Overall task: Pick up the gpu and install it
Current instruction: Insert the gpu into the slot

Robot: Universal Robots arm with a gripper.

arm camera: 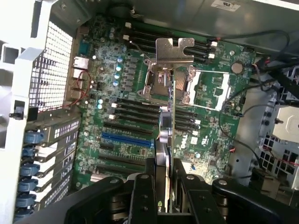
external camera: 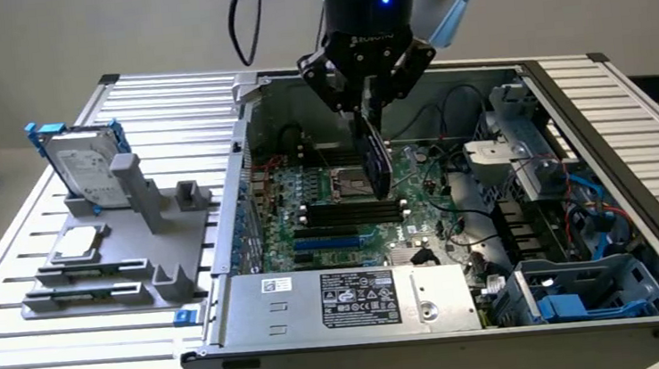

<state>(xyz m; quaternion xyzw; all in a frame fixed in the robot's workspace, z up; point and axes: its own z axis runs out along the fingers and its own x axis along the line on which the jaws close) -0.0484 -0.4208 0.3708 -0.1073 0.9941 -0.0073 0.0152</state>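
One gripper (external camera: 368,107) pinches thin flat gpu (external camera: 380,167)

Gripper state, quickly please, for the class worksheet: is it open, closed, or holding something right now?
Gripper: closed on the gpu, which hangs edge-on over the motherboard inside the open computer case.

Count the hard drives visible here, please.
1. The hard drive stands upright on the grey stand at the exterior view's left, outside the computer case. Others may be hidden inside the case.
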